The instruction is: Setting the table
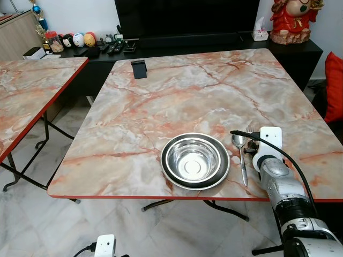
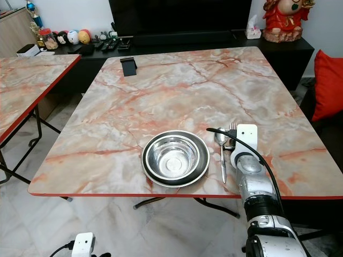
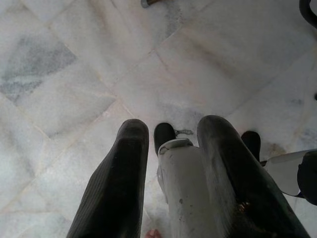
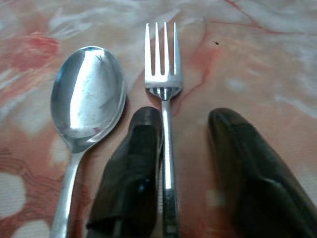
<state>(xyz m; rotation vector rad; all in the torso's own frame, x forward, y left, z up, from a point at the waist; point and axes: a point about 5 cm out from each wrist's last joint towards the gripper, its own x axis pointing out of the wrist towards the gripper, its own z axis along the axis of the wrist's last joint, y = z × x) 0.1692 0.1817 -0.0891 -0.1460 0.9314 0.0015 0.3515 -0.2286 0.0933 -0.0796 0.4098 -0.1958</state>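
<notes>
A steel bowl [image 1: 194,159] sits in a dark-rimmed plate [image 1: 169,172] near the front edge of the marble table [image 1: 203,91]. Just right of it lie a spoon [image 1: 239,142] and a fork [image 1: 249,129], side by side, heads pointing away from me. My right gripper [image 4: 185,116] rests low over the fork's handle, open. The fork [image 4: 162,64] lies flat between its fingers, close against one finger [image 4: 138,163], with the spoon [image 4: 88,96] outside that finger. My left gripper [image 3: 173,126] hangs below the table over the floor, its fingers apart.
A second marble table [image 1: 32,85] stands at my left with a floor gap between. A black stand [image 1: 139,68] sits at the far edge of my table. Behind are a dark TV console [image 1: 161,45] with small items and a red cushion [image 1: 335,85].
</notes>
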